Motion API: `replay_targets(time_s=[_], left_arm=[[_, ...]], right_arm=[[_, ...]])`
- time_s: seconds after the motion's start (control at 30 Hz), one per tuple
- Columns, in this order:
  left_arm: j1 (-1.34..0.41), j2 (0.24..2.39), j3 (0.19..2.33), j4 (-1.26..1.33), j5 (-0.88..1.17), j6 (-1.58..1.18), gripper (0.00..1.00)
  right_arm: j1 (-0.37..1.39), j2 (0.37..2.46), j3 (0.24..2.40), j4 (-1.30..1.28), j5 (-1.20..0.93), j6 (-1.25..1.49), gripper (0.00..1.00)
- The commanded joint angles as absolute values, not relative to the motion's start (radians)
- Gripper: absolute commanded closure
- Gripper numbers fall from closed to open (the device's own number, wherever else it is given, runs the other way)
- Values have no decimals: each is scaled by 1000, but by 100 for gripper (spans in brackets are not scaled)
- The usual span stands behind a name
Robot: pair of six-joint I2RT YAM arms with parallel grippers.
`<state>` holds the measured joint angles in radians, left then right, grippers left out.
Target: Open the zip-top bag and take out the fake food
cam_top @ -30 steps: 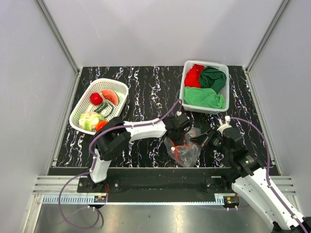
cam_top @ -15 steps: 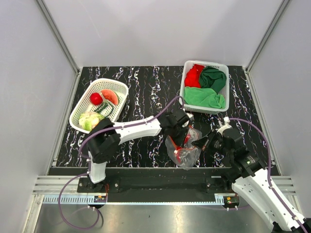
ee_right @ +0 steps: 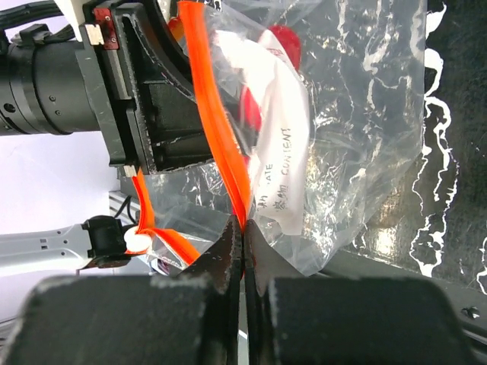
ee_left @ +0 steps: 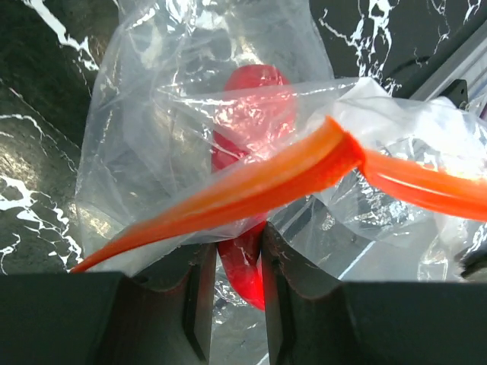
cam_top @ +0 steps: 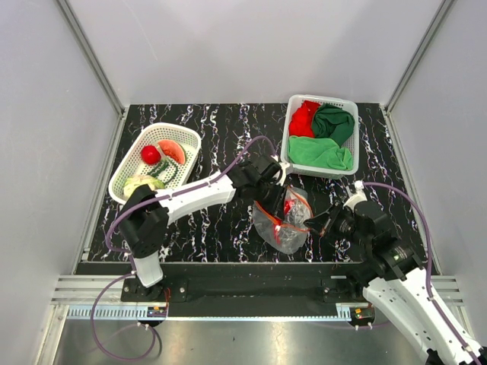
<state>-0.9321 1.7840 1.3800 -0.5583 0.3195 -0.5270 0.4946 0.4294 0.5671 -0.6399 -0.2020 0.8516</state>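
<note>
The zip-top bag (cam_top: 285, 234) hangs crumpled between my two grippers near the table's front. My right gripper (cam_top: 313, 225) is shut on its orange zip strip (ee_right: 209, 99), pinched at my fingertips (ee_right: 243, 228). My left gripper (cam_top: 278, 202) is at the bag's mouth, shut on a long red fake food piece (ee_left: 242, 266), which runs up behind the clear plastic (ee_left: 152, 137). The zip strip (ee_left: 289, 175) crosses just above the left fingers (ee_left: 199, 289). More fake food lies in the left basket: a watermelon slice (cam_top: 173, 150), a red round fruit (cam_top: 150, 154) and a cabbage (cam_top: 139, 186).
The white mesh basket (cam_top: 122, 190) with the food stands at the left. A second white basket (cam_top: 287, 122) with red and green cloths stands at the back right, just behind the bag. The table's front edge runs close below the bag.
My left gripper has moved up, its elbow swinging left. The bag's mouth has been drawn up with it. The right gripper has kept its hold on the strip.
</note>
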Motion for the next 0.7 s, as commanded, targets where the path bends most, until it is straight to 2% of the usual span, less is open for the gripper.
replay_targets(time_s=[0.0, 0.07, 0.2, 0.3, 0.4, 0.53, 0.67], left_arm=[[-934, 1756, 1371, -502, 406, -520, 68], [-934, 1759, 1368, -503, 388, -517, 57], [-933, 1802, 1350, -508, 364, -564, 45], [-933, 1841, 1345, -494, 336, -586, 41], [-934, 1871, 1347, -450, 331, -589, 44], [-942, 1871, 1327, -344, 350, -612, 65], [-959, 1896, 1328, -288, 371, -647, 69]], right_arm=[[495, 457, 614, -643, -193, 810, 100], [499, 462, 615, -640, -196, 808, 100], [497, 469, 611, -632, -202, 816, 100], [497, 480, 611, -626, -210, 821, 100], [497, 486, 617, -626, -216, 822, 100], [497, 479, 611, -627, -221, 833, 100], [497, 471, 606, -635, -218, 841, 100]])
